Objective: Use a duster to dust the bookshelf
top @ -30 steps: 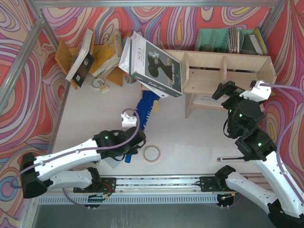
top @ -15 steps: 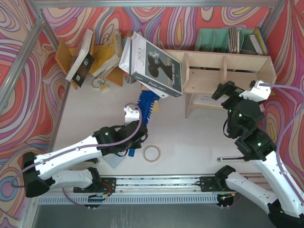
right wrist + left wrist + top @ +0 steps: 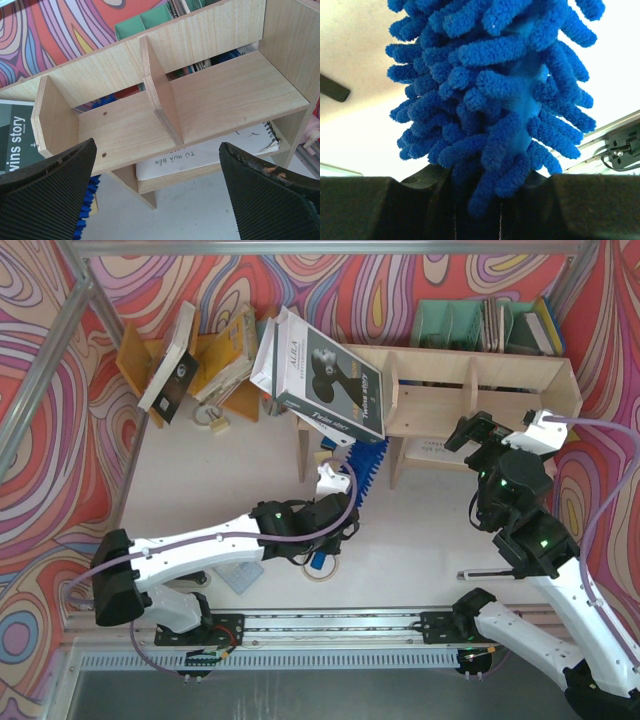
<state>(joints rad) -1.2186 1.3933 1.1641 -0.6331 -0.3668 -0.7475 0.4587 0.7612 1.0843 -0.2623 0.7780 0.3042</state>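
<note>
White tabletop (image 3: 190, 480) is stretching away from the arm bases, with swirling red and purple walls closing it in. Nearest you, a tape roll (image 3: 320, 563) is lying just beside the left arm's wrist. Your left gripper (image 3: 338, 504) is pinching tight on the handle end of the duster (image 3: 366, 464), so the fluffy blue head is projecting forward like an extension of the arm; the wrist view is showing little but blue tufts (image 3: 495, 90). Its tip is slipping out of sight under the left end of the bookshelf (image 3: 470, 375), beneath a big book (image 3: 325, 370) that is leaning there. You are probably sweeping the lower level.

Your right gripper (image 3: 470, 430) is hovering in front of the shelf's right half with its jaws spread wide and nothing between them, seemingly parked clear while looking into the bare upper compartments (image 3: 220, 95). Farther back, a teal file organiser (image 3: 450, 325) is standing against the wall.
</note>
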